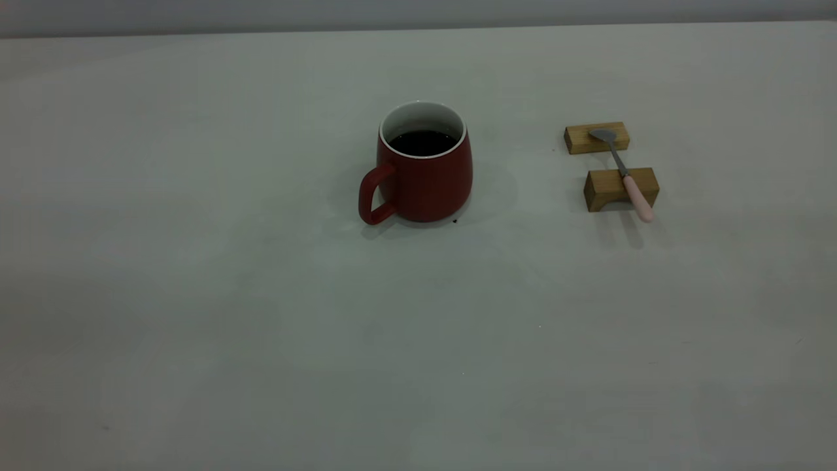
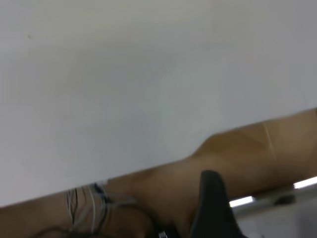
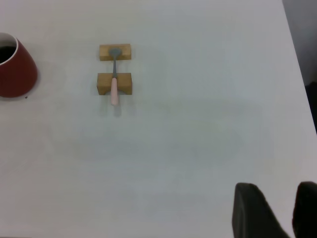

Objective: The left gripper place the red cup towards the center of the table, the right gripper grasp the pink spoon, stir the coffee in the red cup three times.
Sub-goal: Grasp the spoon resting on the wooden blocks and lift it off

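The red cup [image 1: 425, 176] stands upright near the middle of the table [image 1: 261, 327], its handle turned to the front left and dark coffee [image 1: 422, 142] inside. To its right the pink spoon [image 1: 624, 173] lies across two wooden blocks, bowl on the far block and pink handle jutting over the near one. Neither arm shows in the exterior view. My right gripper [image 3: 280, 198] hovers open and empty, well back from the pink spoon [image 3: 114, 79] and the red cup [image 3: 15, 69]. My left gripper [image 2: 213, 208] shows only in part, beside the table's edge, with no task object in its view.
The spoon's far block [image 1: 596, 137] and near block [image 1: 618, 190] are small and wooden. A tiny black speck [image 1: 455, 222] lies by the cup's base. The table's edge [image 3: 297, 74] runs close to the right gripper. Brown floor [image 2: 247, 158] lies past the edge by the left gripper.
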Robot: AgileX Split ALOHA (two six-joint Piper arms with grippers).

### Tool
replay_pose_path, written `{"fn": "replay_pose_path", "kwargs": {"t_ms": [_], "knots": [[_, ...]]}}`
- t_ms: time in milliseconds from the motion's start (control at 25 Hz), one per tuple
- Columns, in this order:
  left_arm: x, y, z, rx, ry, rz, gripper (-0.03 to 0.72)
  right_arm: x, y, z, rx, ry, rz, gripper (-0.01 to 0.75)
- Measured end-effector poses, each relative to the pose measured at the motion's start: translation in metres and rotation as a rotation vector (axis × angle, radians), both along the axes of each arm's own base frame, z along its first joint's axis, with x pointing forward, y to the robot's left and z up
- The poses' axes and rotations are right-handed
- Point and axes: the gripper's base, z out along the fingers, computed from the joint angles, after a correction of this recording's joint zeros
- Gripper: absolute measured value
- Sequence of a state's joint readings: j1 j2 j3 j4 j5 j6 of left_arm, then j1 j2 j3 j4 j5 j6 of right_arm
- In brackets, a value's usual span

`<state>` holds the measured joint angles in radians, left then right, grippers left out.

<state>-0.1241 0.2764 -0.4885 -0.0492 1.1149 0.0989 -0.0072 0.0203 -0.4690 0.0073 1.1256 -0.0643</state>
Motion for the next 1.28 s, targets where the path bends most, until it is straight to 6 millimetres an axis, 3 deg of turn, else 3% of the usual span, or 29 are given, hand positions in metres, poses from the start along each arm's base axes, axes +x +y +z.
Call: {"fn": "replay_pose_path", "kwargs": {"t_ms": [240,560,960,1120,1280], "knots": [[-0.013,0.002,0.001,-0.011,-0.091,0.005,0.586,0.000,0.000,0.000,0.000,0.000,0.000,0.243],[-0.039,0.002,0.000,-0.013,-0.275,0.175,0.586,0.000,0.000,0.000,0.000,0.000,0.000,0.243],[-0.040,0.001,0.000,-0.016,-0.275,0.180,0.586,0.001,0.006,0.002,0.060,0.000,0.040,0.252],[-0.040,0.001,0.000,-0.016,-0.274,0.180,0.586,0.020,0.010,0.012,0.044,0.031,0.102,0.366],[-0.040,0.001,0.000,-0.016,-0.273,0.180,0.586,0.059,0.014,0.017,0.091,0.104,0.129,0.544]]}}
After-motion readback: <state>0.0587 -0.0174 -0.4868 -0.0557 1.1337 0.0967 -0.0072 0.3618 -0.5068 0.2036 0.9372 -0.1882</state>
